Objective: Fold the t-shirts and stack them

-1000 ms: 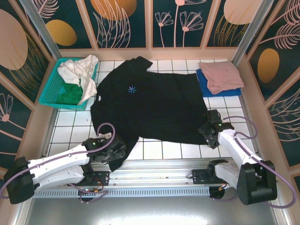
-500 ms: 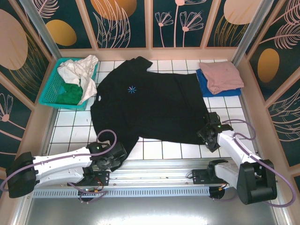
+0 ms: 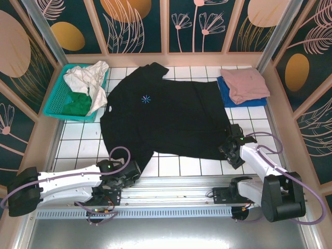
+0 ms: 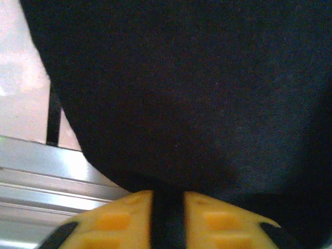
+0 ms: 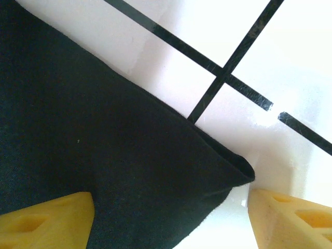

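The large black t-shirt [image 3: 166, 116] lies spread flat on the white tiles, its pale-blue starburst mark facing up. My left gripper [image 3: 127, 174] is at the shirt's near-left sleeve. In the left wrist view its yellow fingers [image 4: 119, 218] stand close together with black cloth [image 4: 197, 93] pinched in the narrow gap, so the left gripper [image 4: 167, 194] is shut on it. My right gripper [image 3: 230, 150] sits low at the shirt's near-right hem corner. It is open [image 5: 171, 202], with the corner [image 5: 241, 171] lying between its wide-apart fingers. A folded dusty-pink tee [image 3: 248, 83] rests on a blue one [image 3: 226, 97] at the back right.
A teal mesh basket [image 3: 54, 101] holding white and green cloth stands at the back left. A metal rail [image 3: 171, 189] runs along the table's near edge, just behind the left gripper. Patterned walls enclose the tiled surface on three sides.
The left gripper's fingers have come together on the black sleeve, and that arm has sunk lower and drawn slightly toward the near edge. The right gripper has stayed open at the hem corner.
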